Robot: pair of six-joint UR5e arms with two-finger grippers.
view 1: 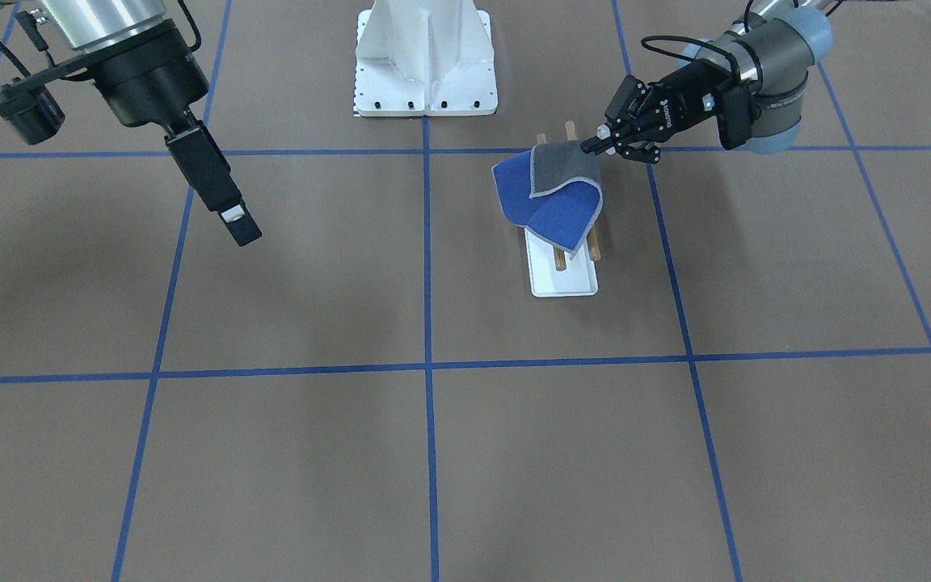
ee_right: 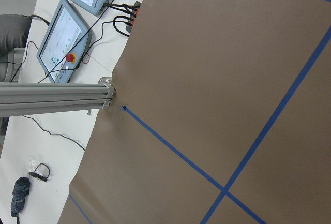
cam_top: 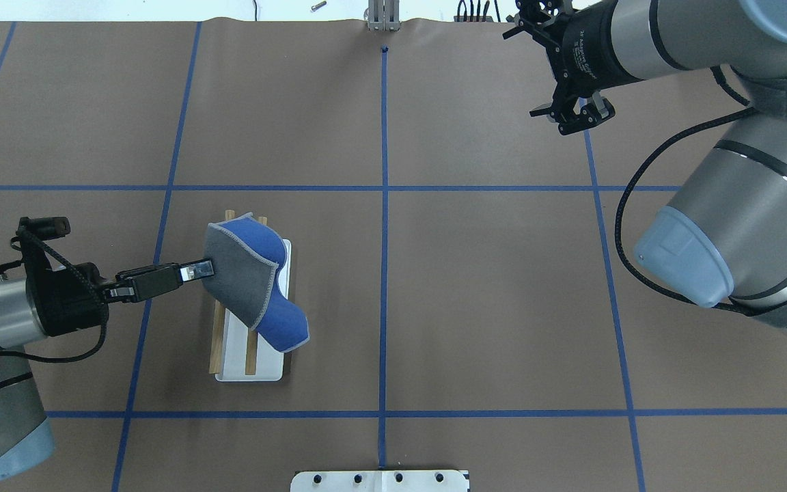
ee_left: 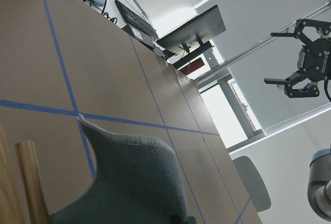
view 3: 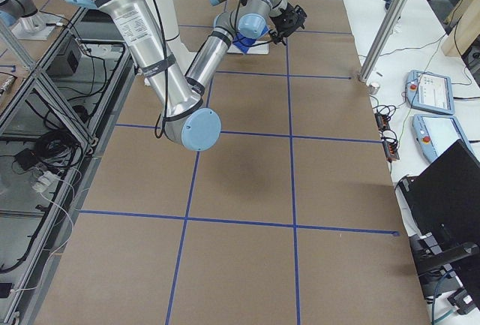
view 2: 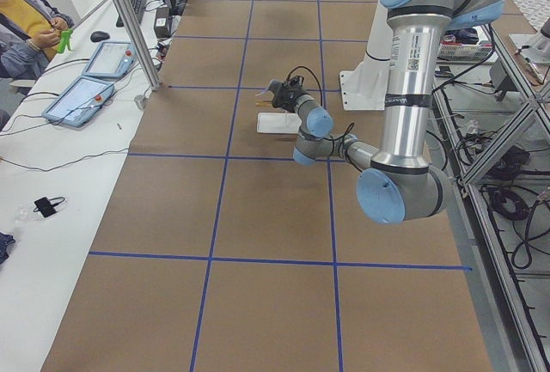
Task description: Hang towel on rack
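Grey-backed blue towel [cam_top: 251,281] askew on rack [cam_top: 235,355]

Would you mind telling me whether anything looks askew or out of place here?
Yes: the towel lies crumpled and crooked on the rack, folded over itself with its grey underside up and one blue lobe spilling past the base, a corner pinched in the left claw.

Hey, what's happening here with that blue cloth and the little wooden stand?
The robot's left gripper is pinching one edge of the small royal-blue towel. The towel lies rumpled across the two wooden dowels of the white-based rack, with a corner folded over so its grey underside shows. The right gripper hangs open and empty above the brown table, far from the rack.
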